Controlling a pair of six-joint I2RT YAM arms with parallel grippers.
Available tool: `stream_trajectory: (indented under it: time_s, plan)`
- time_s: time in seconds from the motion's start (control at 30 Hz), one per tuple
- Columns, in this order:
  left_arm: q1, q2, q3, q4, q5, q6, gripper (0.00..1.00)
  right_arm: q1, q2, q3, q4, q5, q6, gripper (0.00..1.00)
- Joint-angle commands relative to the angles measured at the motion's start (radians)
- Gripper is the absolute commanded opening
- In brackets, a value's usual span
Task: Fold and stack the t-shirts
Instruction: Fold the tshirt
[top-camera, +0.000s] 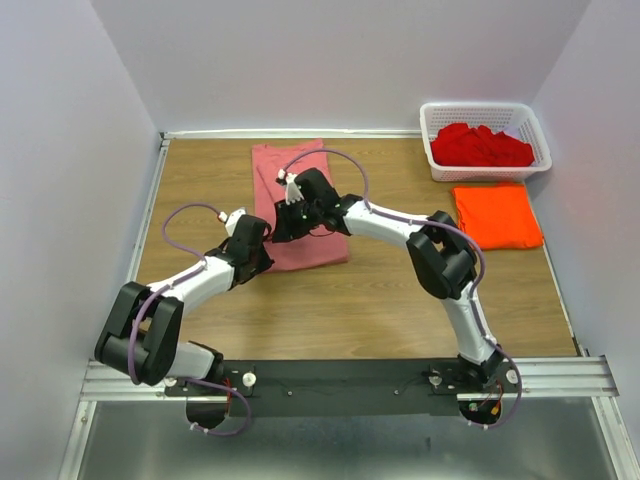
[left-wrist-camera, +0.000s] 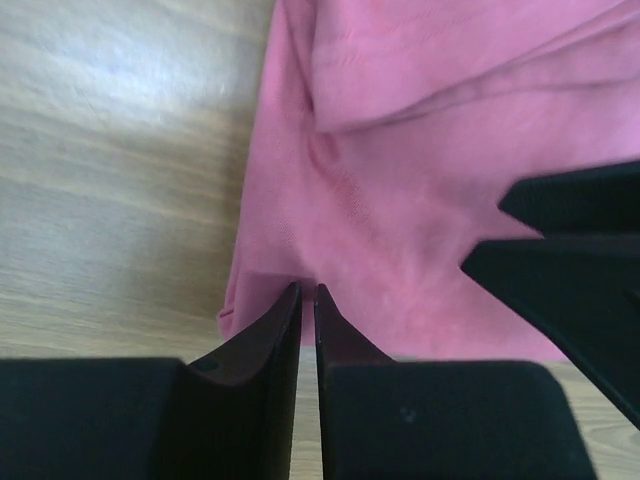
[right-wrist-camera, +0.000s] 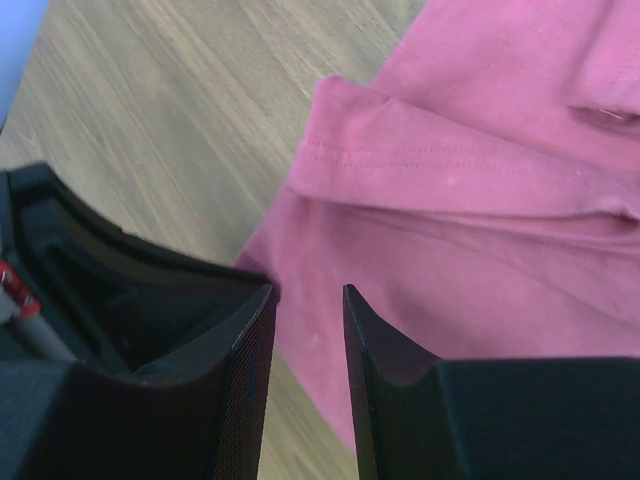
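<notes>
The wooden table carries all items. The largest is the salmon-pink t-shirt, which lies flat as a long, narrow strip at the centre-left of the far half, its far end near the back wall. Its near end is partly hidden under both arms. In the right wrist view, a stitched hem edge of one layer lies on top of another layer of the same shirt.

The white lattice basket stands in the far right corner. It holds a loose heap of deep red t-shirts. The folded orange t-shirt lies flat just in front of the basket.

The right gripper is poised over the near left edge of the salmon-pink t-shirt. Its jaws are partly open, and bare cloth shows in the gap.

The left gripper sits at the near left corner of the same shirt, close beside the right gripper. Its jaws are drawn to a narrow slit. Whether cloth is nipped between them cannot be determined.
</notes>
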Motion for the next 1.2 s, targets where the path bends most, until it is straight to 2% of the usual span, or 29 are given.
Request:
stream_trajectory:
  time_s: [0.0, 0.3, 0.6, 0.9, 1.07, 1.17]
  plan:
    - [0.007, 0.032, -0.026, 0.007, 0.044, 0.005, 0.17, 0.014, 0.075, -0.010, 0.102, -0.012, 0.051, 0.40]
    - [0.010, 0.026, -0.059, 0.001, 0.067, 0.009, 0.13, 0.019, 0.168, 0.038, 0.156, 0.036, 0.082, 0.40]
    - [0.008, 0.010, -0.075, -0.005, 0.098, 0.014, 0.13, -0.027, 0.231, 0.134, 0.167, 0.191, 0.070, 0.40]
    - [0.010, -0.065, -0.084, -0.048, 0.094, 0.008, 0.13, -0.148, 0.352, 0.432, 0.161, 0.186, 0.087, 0.44]
    - [0.022, -0.152, -0.052, -0.065, 0.072, -0.003, 0.15, -0.176, 0.207, 0.310, 0.162, 0.109, 0.062, 0.48]
    - [0.054, -0.206, -0.017, -0.030, 0.067, 0.020, 0.21, -0.188, 0.080, 0.175, 0.161, 0.057, 0.047, 0.51]
